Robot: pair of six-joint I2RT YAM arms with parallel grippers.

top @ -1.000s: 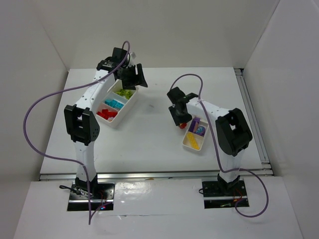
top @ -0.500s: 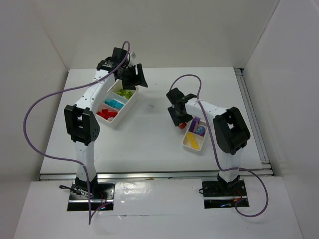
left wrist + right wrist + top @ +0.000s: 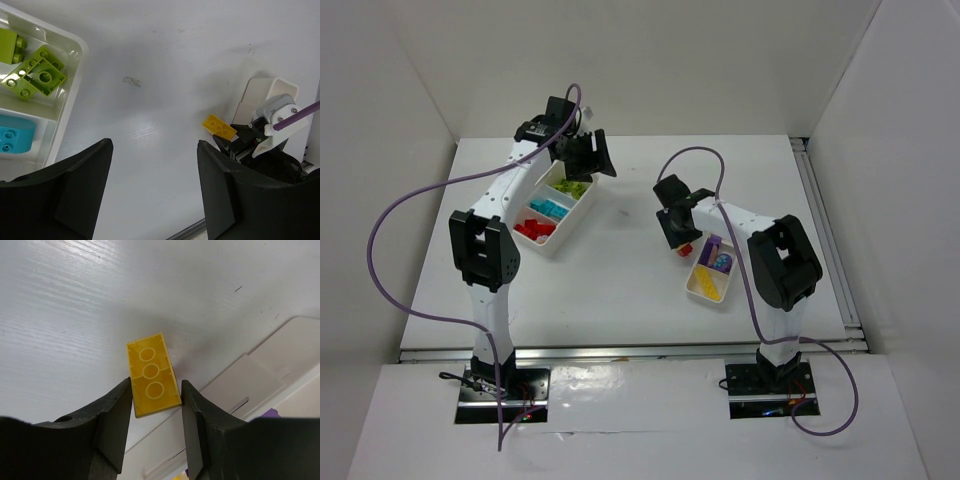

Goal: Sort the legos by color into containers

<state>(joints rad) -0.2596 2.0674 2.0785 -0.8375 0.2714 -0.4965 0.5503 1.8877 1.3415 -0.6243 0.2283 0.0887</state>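
Note:
My right gripper (image 3: 156, 392) is shut on a yellow lego (image 3: 151, 376), which lies underside up between its fingers, low over the table beside the smaller container (image 3: 280, 355). The left wrist view shows the same yellow lego (image 3: 219, 126) at the right gripper's tip. A small red piece (image 3: 686, 249) is joined to that lego. The smaller container (image 3: 704, 292) holds purple (image 3: 712, 248) and yellow (image 3: 708, 277) legos. The long container (image 3: 582, 212) holds lime green (image 3: 572, 187), cyan (image 3: 549, 209) and red (image 3: 533, 229) legos. My left gripper (image 3: 154, 150) hangs open and empty by its far end.
Lime green legos (image 3: 35, 77) and a cyan one (image 3: 12, 137) lie inside the long container's rim (image 3: 75, 65). White walls close in the table on three sides. A rail (image 3: 825, 230) runs along the right edge. Purple cables loop over both arms.
The right gripper has shifted slightly by the smaller container. The left arm has not moved.

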